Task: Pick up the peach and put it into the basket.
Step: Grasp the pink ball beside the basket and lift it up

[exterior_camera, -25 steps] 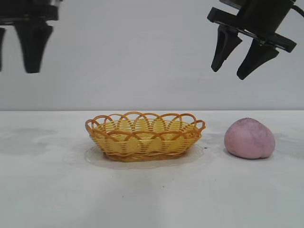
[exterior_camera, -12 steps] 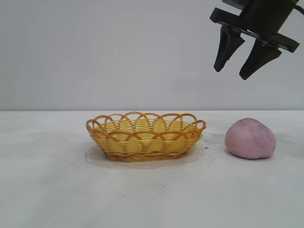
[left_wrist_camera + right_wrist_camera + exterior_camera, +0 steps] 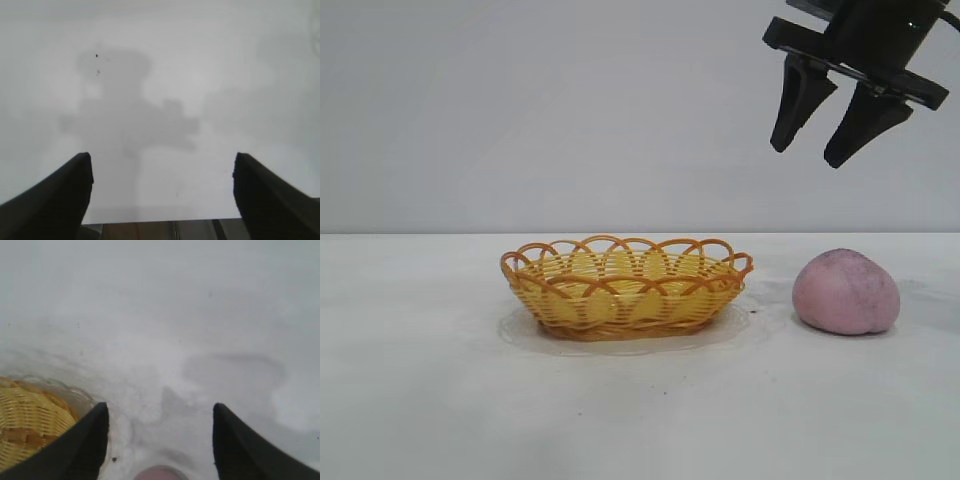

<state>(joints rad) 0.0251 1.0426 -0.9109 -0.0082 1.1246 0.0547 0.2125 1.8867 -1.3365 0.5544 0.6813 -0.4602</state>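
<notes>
Above the peach [image 3: 846, 292], which sits on the table [image 3: 640, 400] just right of the empty basket [image 3: 625, 288], we hang our right gripper [image 3: 815, 150] open-jawed and empty, judging a straight descent comes next.

Right arm's black two-fingered gripper [image 3: 812, 151]: raised high at the exterior view's upper right, tilted downward, tapered fingers spread apart, nothing between them. Left arm's black two-fingered gripper [image 3: 160, 192]: seen only from its own wrist camera, fingers wide apart, empty.
</notes>
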